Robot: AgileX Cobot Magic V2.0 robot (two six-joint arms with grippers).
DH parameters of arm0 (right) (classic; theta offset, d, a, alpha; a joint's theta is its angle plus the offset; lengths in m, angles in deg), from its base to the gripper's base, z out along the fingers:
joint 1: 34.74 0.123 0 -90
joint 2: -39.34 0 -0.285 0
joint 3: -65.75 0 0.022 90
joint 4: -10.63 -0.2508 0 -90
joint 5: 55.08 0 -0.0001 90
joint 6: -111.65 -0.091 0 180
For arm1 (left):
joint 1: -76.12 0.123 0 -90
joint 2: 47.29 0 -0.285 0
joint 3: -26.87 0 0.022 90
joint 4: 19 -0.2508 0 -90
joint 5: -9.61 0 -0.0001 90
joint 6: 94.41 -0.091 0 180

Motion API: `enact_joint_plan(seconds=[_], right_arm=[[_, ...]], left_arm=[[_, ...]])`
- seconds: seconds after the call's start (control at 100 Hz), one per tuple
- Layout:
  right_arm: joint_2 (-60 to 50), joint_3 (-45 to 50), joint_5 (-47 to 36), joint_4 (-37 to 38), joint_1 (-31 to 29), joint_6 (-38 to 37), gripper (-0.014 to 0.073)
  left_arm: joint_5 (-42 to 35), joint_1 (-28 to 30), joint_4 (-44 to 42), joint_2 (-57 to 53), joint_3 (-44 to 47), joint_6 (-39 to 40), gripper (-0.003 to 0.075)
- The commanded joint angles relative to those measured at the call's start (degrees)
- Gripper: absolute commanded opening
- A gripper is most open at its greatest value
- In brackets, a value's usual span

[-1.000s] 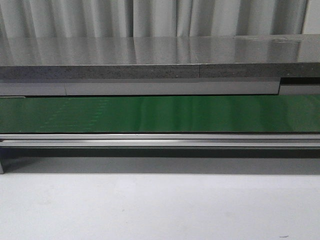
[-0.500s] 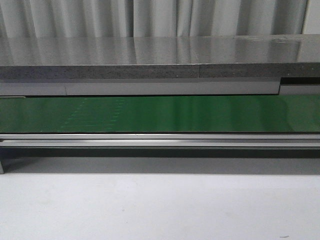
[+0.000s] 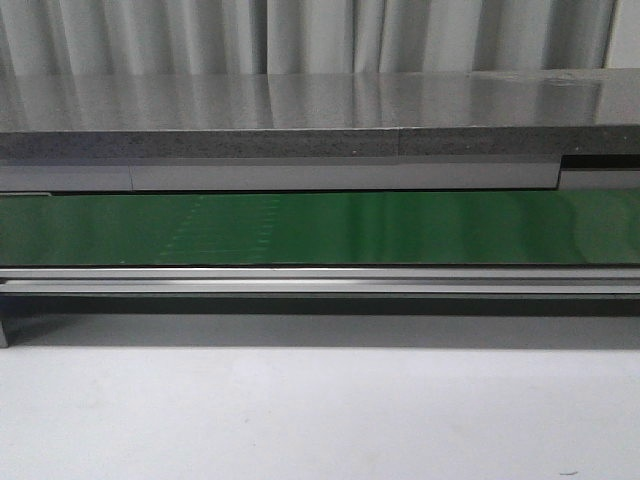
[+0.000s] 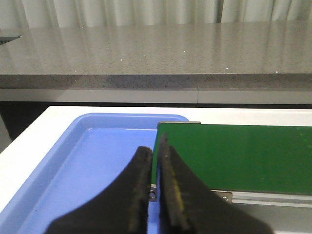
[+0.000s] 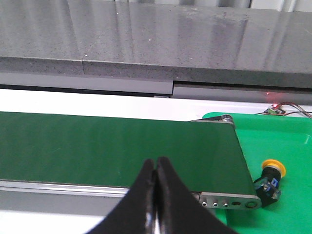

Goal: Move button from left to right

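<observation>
1. Although the task asks for a move from left to right, the button (image 5: 269, 179) already lies on its side in the green tray (image 5: 292, 146) at the right end of the line, its orange-yellow cap up and away from the belt, its black body just beside the belt's end bracket.
2. The green conveyor belt (image 3: 320, 228) runs bare across the front view; nothing rides on it.
3. At the left end, the blue tray (image 4: 83, 165) shows no button in the part I can see.
4. The right gripper (image 5: 156, 175) hovers over the belt's near edge, fingers pressed together on nothing.
5. The left gripper (image 4: 153, 168) hangs near the blue tray's right rim, likewise closed and empty.
6. To my eye the transfer is done; little seems left beyond the arms resting.
</observation>
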Motion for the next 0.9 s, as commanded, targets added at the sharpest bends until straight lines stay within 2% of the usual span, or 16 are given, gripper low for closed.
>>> enact_joint_plan(seconds=[0.0, 0.41, 0.78, 0.89], right_arm=[[0.45, -1.64, -4.24, -0.08, 0.11, 0.5, -0.0067], [-1.28, 0.24, -5.21, 0.77, 1.71, 0.5, -0.0067], [-15.83, 12.55, -7.87, 5.5, 2.85, -4.93, -0.0067], [-15.84, 15.79, -10.22, 5.96, 2.85, -4.93, -0.0067]], left_arm=[[-4.49, -0.27, 0.76, 0.43, -1.6, 0.21, 0.0005], [-4.49, -0.27, 0.76, 0.43, -1.6, 0.21, 0.0005], [-4.49, -0.27, 0.76, 0.43, -1.6, 0.21, 0.0005], [-4.35, -0.27, 0.76, 0.43, -1.6, 0.21, 0.0005]])
